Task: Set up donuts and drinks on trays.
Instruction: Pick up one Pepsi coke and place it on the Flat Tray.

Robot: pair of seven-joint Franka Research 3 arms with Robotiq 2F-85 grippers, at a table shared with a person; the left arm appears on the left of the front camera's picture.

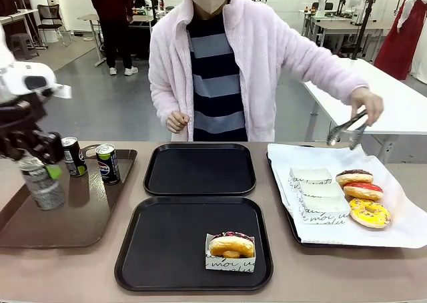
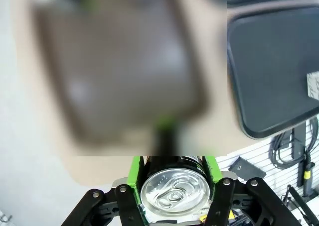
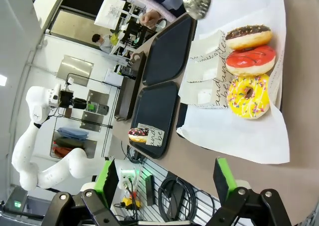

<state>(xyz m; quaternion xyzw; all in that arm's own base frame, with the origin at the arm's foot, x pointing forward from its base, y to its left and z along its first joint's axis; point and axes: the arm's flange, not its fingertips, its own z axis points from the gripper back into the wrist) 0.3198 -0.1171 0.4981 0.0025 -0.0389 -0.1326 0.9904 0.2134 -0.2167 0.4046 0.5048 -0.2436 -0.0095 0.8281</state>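
My left claw (image 2: 172, 167): clamped on one drink can (image 2: 173, 193), 9 o'clock, at brown tray (image 1: 93, 213). My right claw (image 3: 164, 173): wide, empty.

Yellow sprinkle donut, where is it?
The yellow donut lies at the front view's right, on the white paper, closest to the camera, right beside the red donut.

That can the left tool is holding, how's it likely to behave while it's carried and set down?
The drink can looks sealed, so it's probably fairly heavy for its size. Its smooth round sides could slip or twist between the green pads of the left tool. Being tall and slim, it may tip if set down crooked.
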